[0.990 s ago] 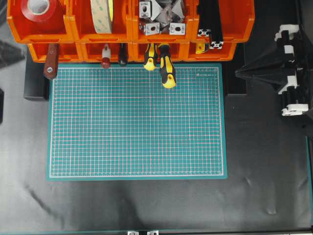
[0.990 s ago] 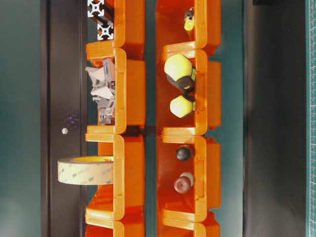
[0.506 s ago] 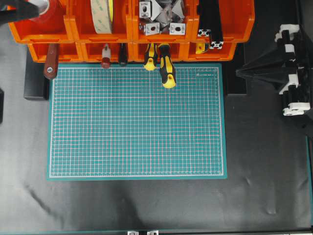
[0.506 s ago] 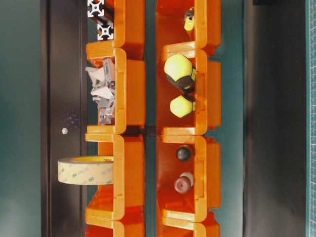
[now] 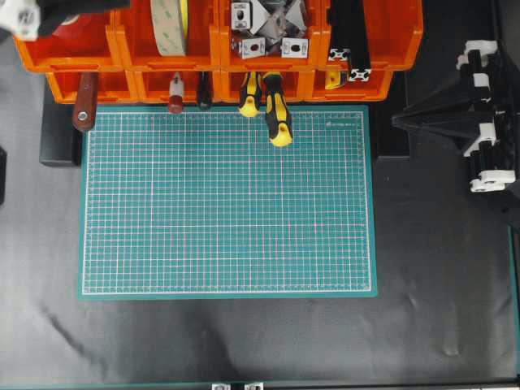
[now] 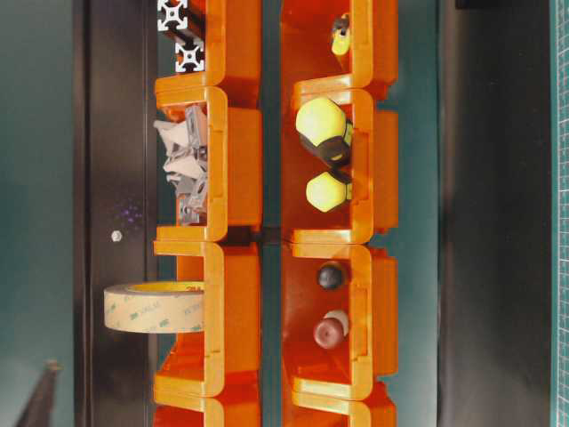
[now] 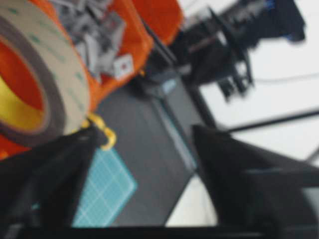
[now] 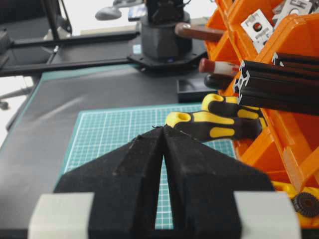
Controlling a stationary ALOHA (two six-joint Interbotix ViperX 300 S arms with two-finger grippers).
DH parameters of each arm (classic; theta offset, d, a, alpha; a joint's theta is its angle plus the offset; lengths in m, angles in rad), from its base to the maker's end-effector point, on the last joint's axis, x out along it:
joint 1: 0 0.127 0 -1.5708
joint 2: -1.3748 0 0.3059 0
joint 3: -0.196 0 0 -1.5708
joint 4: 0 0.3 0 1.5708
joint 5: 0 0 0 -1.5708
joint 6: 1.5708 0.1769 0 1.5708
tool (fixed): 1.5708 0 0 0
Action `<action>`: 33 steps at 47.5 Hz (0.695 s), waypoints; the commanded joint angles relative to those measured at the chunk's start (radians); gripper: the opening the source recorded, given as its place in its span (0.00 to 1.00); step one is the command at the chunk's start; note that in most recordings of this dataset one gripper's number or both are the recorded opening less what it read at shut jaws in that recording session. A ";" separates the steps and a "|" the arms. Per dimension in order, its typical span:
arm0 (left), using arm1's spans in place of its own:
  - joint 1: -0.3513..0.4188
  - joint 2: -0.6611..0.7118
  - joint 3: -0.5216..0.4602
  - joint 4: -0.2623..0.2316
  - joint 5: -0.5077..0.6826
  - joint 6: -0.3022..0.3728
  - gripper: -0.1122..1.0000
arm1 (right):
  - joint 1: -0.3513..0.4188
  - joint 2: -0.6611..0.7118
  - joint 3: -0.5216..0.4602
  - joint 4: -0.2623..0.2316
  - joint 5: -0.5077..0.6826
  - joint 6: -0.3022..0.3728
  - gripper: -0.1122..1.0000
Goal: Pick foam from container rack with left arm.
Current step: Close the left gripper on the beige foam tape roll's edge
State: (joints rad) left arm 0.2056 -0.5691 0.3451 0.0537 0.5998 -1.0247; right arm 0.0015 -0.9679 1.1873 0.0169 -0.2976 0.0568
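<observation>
left claw: i see it spread wide, empty, foam just off its left finger | right claw: pressed shut, empty | foam: upright in rack, second upper bin, 12 o'clock of mat

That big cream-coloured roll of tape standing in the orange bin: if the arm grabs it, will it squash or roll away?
The foam stands on edge in the container rack, so a nudge would probably roll or topple it. It is a hollow ring, likely light. The thick wound layers look soft, so they may give slightly under the fingers.
</observation>
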 commanded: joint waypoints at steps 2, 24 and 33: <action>0.028 0.015 -0.025 0.003 -0.011 -0.021 0.89 | 0.002 0.005 -0.035 0.002 -0.025 0.002 0.10; 0.061 0.109 -0.011 0.003 -0.005 -0.031 0.89 | 0.008 0.002 -0.035 0.003 -0.041 0.002 0.10; 0.064 0.158 -0.031 0.003 -0.009 -0.037 0.89 | 0.008 0.002 -0.035 0.003 -0.041 0.002 0.10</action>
State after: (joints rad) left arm 0.2654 -0.4172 0.3467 0.0537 0.5998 -1.0615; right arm 0.0077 -0.9710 1.1873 0.0184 -0.3252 0.0568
